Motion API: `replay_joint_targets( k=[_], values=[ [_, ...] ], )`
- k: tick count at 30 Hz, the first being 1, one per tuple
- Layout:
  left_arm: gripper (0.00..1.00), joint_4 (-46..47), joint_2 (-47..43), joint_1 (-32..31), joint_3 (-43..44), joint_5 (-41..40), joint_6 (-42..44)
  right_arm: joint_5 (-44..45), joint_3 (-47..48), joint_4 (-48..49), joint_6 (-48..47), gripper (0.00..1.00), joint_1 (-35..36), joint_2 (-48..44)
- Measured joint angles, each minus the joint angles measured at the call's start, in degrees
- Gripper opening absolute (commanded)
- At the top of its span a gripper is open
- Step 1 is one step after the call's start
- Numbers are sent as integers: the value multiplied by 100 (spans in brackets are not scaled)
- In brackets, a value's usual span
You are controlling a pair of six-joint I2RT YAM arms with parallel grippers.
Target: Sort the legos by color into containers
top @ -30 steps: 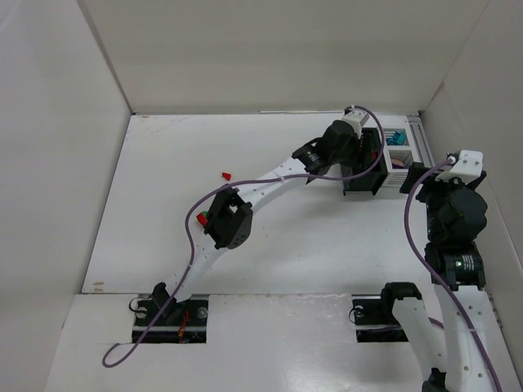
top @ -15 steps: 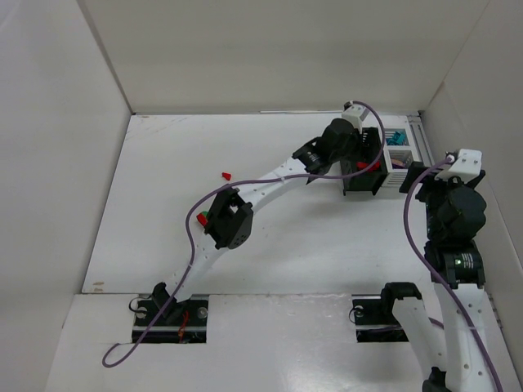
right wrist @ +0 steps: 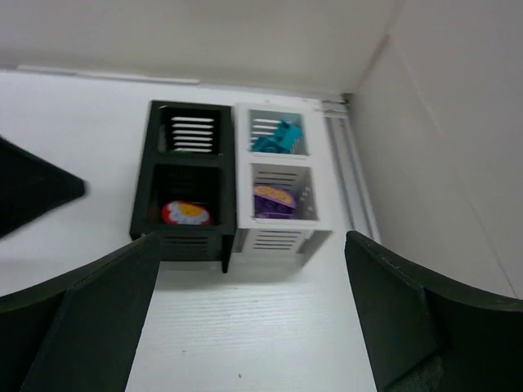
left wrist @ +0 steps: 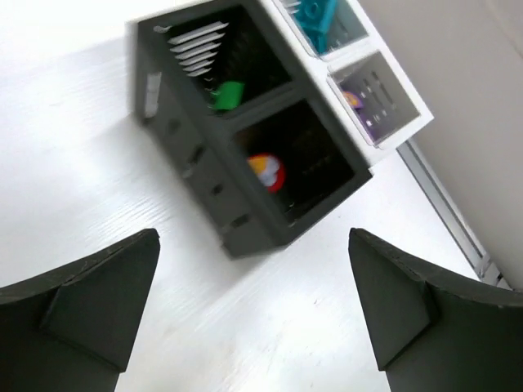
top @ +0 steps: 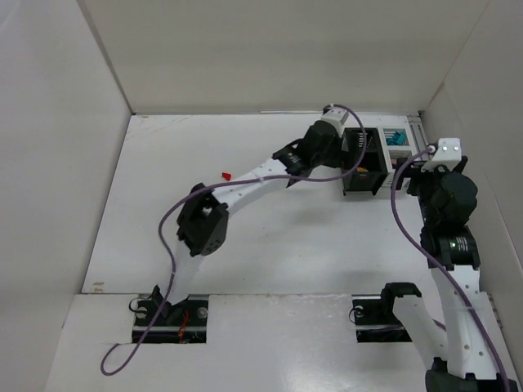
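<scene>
White worktop (top: 286, 245) holds the containers (top: 359, 189). Left jaws just opened wide, and a red lego (left wrist: 265, 171) now sits in a black one. Right jaws are open, empty. Two loose red legos and a green one wait to be sorted.

left gripper (left wrist: 253, 314) backed off containers (left wrist: 196, 163), jaws opened; red lego (left wrist: 265, 171) dropped in.
</scene>
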Motion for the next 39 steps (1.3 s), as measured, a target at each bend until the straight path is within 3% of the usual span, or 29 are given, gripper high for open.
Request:
replay_joint_targets(
  k=[4, 8, 12, 17, 21, 26, 28, 39],
  values=[
    [100, -35, -2243, 417, -2385, -481, -280, -977, 79, 240, -389, 99, 149, 787],
    [100, -553, -4837, 1320, -4448, -1401, -1185, -1150, 485, 278, -866, 99, 1368, 1838],
    [100, -1589, -6249, 1685, -5563, -2100, -2302, -1139, 1558, 380, -1331, 98, 3097, 3414],
    [100, -3373, -7182, 1692, -6802, -2396, -3945, -1587, 2844, 544, -1384, 90, 3578, 5539],
    [100, -4148, -7790, 1714, -7217, -2356, -4708, -1864, 4297, 415, -1349, 89, 3648, 7392],
    [100, -4616, -8448, 1722, -7187, -2632, -5211, -1982, 5893, -39, -1366, 82, 3923, 9025],
    [100, -4754, -8518, 1725, -7169, -2719, -5300, -1996, 6262, -94, -1342, 76, 4039, 9390],
    [100, -4804, -8435, 1725, -7193, -2833, -5375, -1965, 7587, -245, -951, 66, 4437, 10592]
  ],
)
